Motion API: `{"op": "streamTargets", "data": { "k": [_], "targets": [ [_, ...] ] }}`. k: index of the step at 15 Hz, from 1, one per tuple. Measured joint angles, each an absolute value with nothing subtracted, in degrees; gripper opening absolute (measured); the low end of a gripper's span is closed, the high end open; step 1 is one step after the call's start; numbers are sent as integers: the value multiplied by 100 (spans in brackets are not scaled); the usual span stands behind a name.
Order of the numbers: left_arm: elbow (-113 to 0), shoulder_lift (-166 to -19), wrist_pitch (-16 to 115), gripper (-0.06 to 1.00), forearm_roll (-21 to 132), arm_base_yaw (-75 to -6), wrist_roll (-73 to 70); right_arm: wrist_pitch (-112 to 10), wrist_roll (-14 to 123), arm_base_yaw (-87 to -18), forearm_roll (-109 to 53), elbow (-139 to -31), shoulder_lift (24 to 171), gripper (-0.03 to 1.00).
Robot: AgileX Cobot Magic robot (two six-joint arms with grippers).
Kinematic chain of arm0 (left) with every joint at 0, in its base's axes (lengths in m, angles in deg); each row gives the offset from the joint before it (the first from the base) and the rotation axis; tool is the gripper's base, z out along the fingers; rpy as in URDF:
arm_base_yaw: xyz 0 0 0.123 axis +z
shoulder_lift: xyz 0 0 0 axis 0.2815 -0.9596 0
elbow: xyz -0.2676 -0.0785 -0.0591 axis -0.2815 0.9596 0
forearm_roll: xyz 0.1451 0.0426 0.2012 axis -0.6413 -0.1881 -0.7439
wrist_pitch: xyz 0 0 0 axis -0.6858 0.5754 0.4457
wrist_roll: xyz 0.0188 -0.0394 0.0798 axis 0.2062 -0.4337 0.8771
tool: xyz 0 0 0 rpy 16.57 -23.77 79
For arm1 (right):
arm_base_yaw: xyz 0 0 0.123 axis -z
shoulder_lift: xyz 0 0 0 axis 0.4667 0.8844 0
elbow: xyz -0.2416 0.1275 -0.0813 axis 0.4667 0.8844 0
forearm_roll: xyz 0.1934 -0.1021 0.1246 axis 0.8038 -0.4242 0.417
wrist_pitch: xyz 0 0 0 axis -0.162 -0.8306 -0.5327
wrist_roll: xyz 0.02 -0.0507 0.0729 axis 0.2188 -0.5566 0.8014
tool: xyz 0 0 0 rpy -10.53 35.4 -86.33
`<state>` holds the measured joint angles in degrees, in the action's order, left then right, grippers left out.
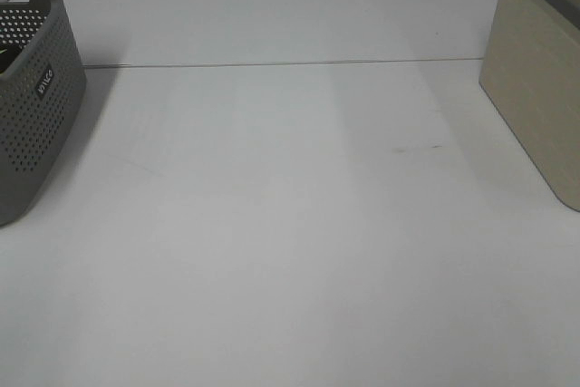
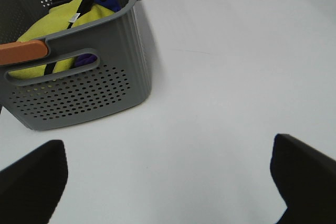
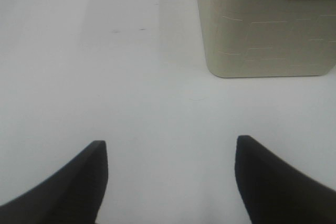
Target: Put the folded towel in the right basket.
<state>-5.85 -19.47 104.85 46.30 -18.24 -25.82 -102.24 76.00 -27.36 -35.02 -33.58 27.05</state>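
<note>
The right basket (image 1: pixel 535 97) is beige with a grey rim and stands at the table's right edge. It also shows in the right wrist view (image 3: pixel 262 30), ahead of my right gripper (image 3: pixel 170 140), which is open and empty over bare table. My left gripper (image 2: pixel 168 140) is open and empty, a short way from the grey perforated basket (image 2: pixel 79 93). That basket holds a yellow cloth (image 2: pixel 58 24) and something blue (image 2: pixel 86 59). I cannot tell if either is the folded towel. Neither gripper shows in the exterior view.
The grey basket (image 1: pixel 36 106) stands at the table's left edge. An orange piece (image 2: pixel 21 52) lies along its rim. The white table (image 1: pixel 290 224) stretches between the two baskets, with a seam (image 1: pixel 290 63) across its back.
</note>
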Motion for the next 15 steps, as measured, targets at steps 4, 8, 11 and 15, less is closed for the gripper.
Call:
{"op": "streamTargets", "data": {
  "k": [4,8,11,15],
  "targets": [
    [-585,-1947,10485,99,4630,-1824,-2582,-10224,7600,-2736,-3468,-3358,2504,64],
    [-585,-1947,10485,99,4630,-1824,-2582,-10230,7600,-2736,-3462,-3358,2413,64],
    [-585,-1947,10485,99,4630,-1824,-2582,-10230,7600,-2736,-3462,-3358,2413,64],
    [-585,-1947,10485,99,4630,-1824,-2582,-10230,7600,-2736,-3462,-3358,2413,64]
  ]
}}
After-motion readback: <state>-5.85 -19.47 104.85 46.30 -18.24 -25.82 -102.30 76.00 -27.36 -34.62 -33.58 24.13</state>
